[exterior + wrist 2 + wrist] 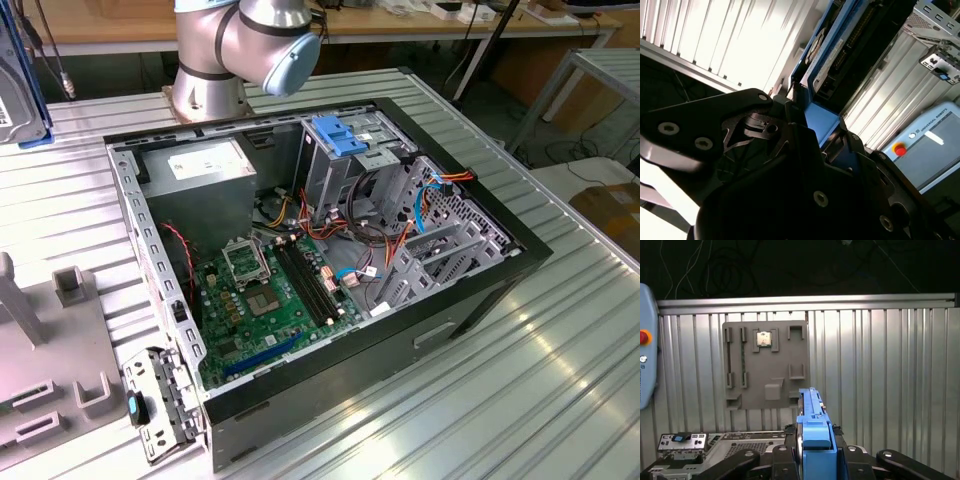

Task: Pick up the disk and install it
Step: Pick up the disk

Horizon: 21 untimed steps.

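We reckon the fingers [782, 462] are clamped on the disk [812, 427]. In the first wrist view it stands on edge between them with a blue rail facing the camera, and it looks held off the worktop [890, 380]. In the exterior view the disk [18, 85] sits at that view's far left, well apart from the open computer case [470, 300].

What worries us is the grip. It seems to bite on the plastic rails near one end, so the drive could pivot or creep if it bumps anything.

And there's plenty to bump. The drive cage [345, 170] has a blue bracket [340, 135] on top and a tangle of cables [375, 240] right beside it. The case's sheet-metal rim is all hard edges too, and a corner catching there could twist the disk out of line.

Room-wise, the ribbed worktop gives open space. The things to steer around are the grey fixture plate [767, 375] and the teach pendant [646, 340], and inside the case it gets tight fast.
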Tool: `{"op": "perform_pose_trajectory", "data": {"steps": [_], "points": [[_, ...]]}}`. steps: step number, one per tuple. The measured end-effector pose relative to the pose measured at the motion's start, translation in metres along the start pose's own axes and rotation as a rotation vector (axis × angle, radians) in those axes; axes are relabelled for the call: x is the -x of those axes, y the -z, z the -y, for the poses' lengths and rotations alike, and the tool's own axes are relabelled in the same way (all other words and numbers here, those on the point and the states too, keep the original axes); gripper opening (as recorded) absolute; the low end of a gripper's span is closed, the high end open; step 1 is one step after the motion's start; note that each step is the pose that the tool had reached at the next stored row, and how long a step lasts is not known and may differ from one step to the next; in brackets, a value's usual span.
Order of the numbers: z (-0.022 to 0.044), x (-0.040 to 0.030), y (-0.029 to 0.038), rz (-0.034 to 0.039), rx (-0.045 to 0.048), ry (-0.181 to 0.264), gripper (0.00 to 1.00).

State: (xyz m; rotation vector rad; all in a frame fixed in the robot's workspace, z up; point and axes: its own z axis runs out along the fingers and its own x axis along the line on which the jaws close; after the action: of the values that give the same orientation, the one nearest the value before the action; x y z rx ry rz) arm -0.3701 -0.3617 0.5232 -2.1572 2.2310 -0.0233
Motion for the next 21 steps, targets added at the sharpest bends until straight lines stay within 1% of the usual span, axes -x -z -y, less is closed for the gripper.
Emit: {"op": "perform_pose_trajectory", "data": {"steps": [3,4,8,9,13,18,21], "points": [[0.0031,0.0001,-0.0005,0.0000,-0.0002,0.000,0.37],[0.0064,0.0002,-0.0009,0.0000,-0.0003,0.000,0.37],[0.0140,0.0004,-0.0019,0.0000,-0.0005,0.000,0.37],[0.0171,0.0005,-0.0024,0.0001,-0.0005,0.000,0.37],[0.0213,0.0007,-0.0029,0.0000,-0.0005,0.000,0.37],[0.0282,0.0009,-0.0037,0.0001,-0.0006,0.000,0.37],[0.0355,0.0011,-0.0045,0.0000,-0.0006,0.000,0.37]]}}
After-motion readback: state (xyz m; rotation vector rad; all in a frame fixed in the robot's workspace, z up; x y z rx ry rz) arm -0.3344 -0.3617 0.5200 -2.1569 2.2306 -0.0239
